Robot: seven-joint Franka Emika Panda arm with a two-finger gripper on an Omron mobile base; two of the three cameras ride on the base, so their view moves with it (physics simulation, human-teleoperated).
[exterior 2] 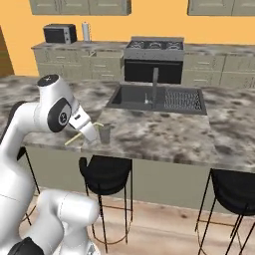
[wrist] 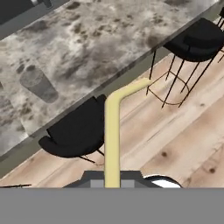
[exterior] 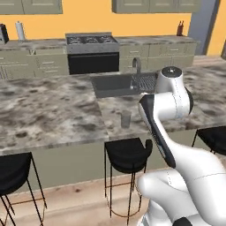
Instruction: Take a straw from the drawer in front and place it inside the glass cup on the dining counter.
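I have the dining counter (exterior 2: 164, 132) ahead, its edge lined with black stools (exterior 2: 103, 174) below. The glass cup (exterior 2: 105, 134) stands near that edge, and my gripper (exterior 2: 90, 137), at its nine o'clock, pinches the pale yellow bent straw (wrist: 112, 135) for carrying over the rim

Glossy white, rounded robot arm (exterior: 176, 163) of bulbous segments; dark grey joint bands and black side panels are seen; a grey cap with a small mark is fitted on top.
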